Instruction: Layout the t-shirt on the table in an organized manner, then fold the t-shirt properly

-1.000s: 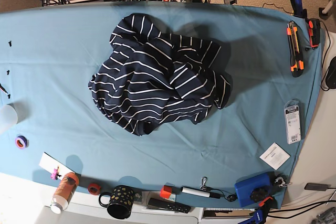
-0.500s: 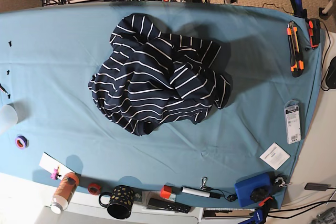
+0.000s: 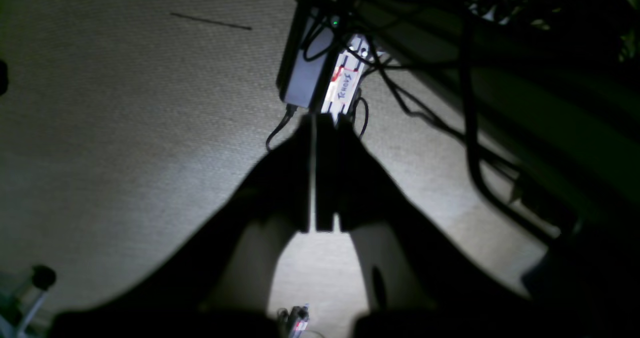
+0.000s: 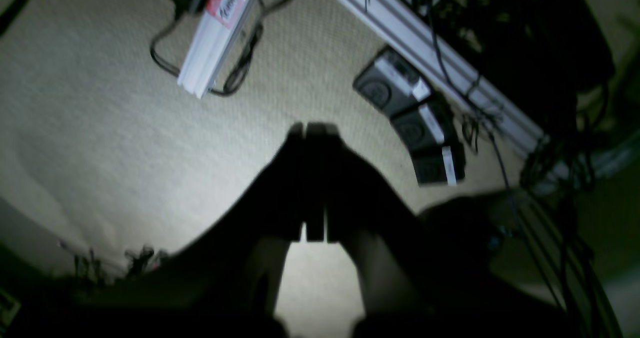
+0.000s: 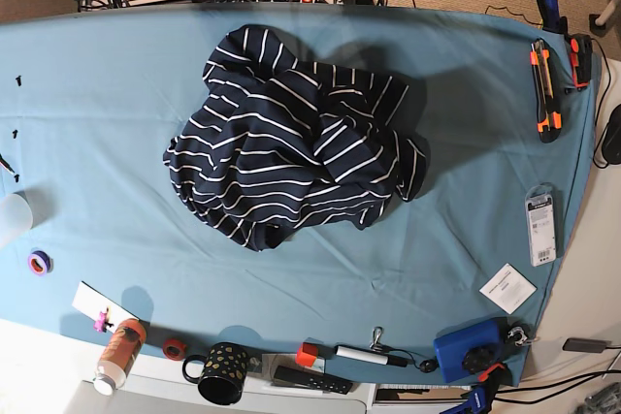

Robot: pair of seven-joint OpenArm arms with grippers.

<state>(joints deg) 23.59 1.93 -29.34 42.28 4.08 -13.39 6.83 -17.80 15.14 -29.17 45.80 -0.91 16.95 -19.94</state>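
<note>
The navy t-shirt point(image 5: 296, 152) with thin white stripes lies crumpled in a heap on the teal table point(image 5: 107, 123), a little behind its middle. Neither gripper is near it. In the left wrist view my left gripper point(image 3: 314, 127) is shut and empty, hanging over beige carpet behind the table. My right gripper point(image 4: 306, 130) is likewise shut on nothing over the carpet in the right wrist view. In the base view only bits of both arms show at the top edge.
Along the front edge stand a bottle point(image 5: 118, 354), a black mug point(image 5: 221, 372), a remote point(image 5: 310, 379) and a blue box point(image 5: 468, 350). An orange utility knife point(image 5: 544, 89) and a packet point(image 5: 539, 226) lie at the right. Power bricks point(image 4: 410, 117) and cables lie on the carpet.
The arm parts at the top edge of the base view have shifted and show less than before. The t-shirt has not moved.
</note>
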